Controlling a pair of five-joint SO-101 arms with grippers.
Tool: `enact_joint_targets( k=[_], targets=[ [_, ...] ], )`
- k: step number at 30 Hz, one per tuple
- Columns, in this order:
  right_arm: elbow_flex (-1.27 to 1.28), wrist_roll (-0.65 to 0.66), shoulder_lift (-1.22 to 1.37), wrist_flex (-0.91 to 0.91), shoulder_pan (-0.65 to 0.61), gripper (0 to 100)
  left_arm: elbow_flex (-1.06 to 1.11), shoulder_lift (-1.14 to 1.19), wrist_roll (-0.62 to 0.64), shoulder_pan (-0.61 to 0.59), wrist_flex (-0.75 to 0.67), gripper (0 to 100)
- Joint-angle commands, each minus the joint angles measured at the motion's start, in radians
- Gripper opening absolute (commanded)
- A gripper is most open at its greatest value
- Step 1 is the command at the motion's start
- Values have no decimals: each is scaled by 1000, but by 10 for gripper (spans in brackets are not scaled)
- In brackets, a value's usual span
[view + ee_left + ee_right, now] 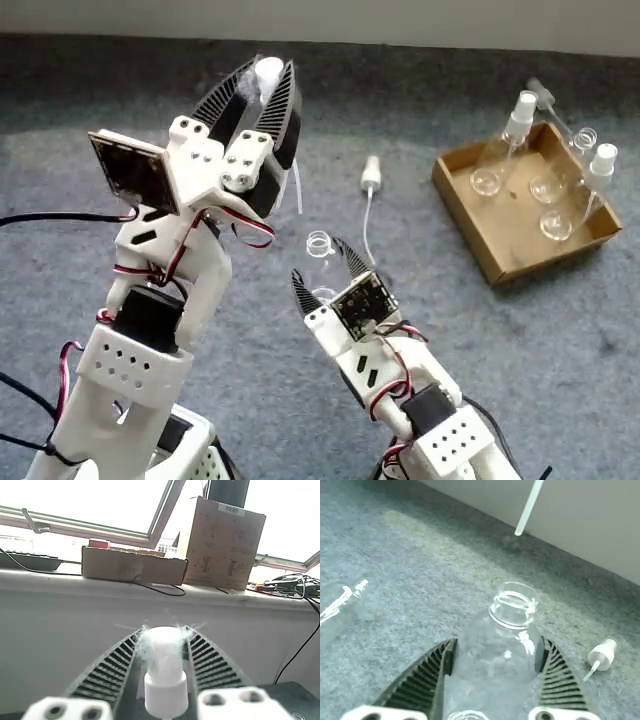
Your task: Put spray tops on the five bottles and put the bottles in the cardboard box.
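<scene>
Counter (110,85) of grey felt-like fabric, open room mid-surface. Shallow cardboard box (463,218) near the right edge holds clear bottles (497,160). Left tool (270,72), raised, pinches a white spray top (164,655). Right tool (318,260) pinches an uncapped clear bottle (502,650). Loose spray top (371,176) lies between tools and box.

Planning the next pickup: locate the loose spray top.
High view: the loose spray top lies on the carpet between the left gripper and the cardboard box.
</scene>
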Motion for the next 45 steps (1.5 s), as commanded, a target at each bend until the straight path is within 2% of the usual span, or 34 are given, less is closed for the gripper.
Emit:
enact_joint_targets(
  k=[1, 4, 8, 22, 28, 35, 45],
  targets=[
    [7, 9, -206, 104, -4, 142, -74, -36, -5, 91, -23, 5],
    [42, 11, -302, 162, -4, 142, -91, -61, -5, 143, -23, 5],
    [58, 8, -272, 170, -4, 142, -85, -73, -6, 176, -20, 5],
    [64, 5, -272, 173, -4, 142, -85, -199, -5, 173, 158, 5],
    [65, 5, -272, 174, -4, 142, -67, -171, -5, 170, 152, 5],
    [90, 9, -272, 174, -2, 142, 71, -159, -12, 170, 6, 5],
    [88, 11, -272, 174, -2, 142, 186, -159, -6, 179, 5, 5]
  ],
)
